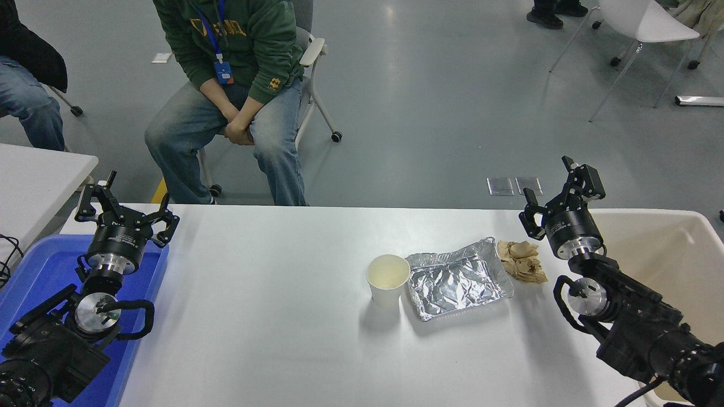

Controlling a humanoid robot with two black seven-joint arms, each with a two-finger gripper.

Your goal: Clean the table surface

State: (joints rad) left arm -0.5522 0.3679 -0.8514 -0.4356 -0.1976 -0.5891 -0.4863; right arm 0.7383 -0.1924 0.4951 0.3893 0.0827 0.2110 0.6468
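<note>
The white table surface fills the lower half of the head view. On it stand a white paper cup, a crumpled foil tray just right of the cup, and a wad of brown paper at the tray's far right corner. My right gripper hovers open just right of the brown wad, with nothing between its fingers. My left gripper is parked open over the blue tray at the far left.
A blue plastic tray lies at the table's left end. A beige bin stands off the right end. A person in a green hoodie sits on a chair beyond the far edge. A smaller white table is at the left.
</note>
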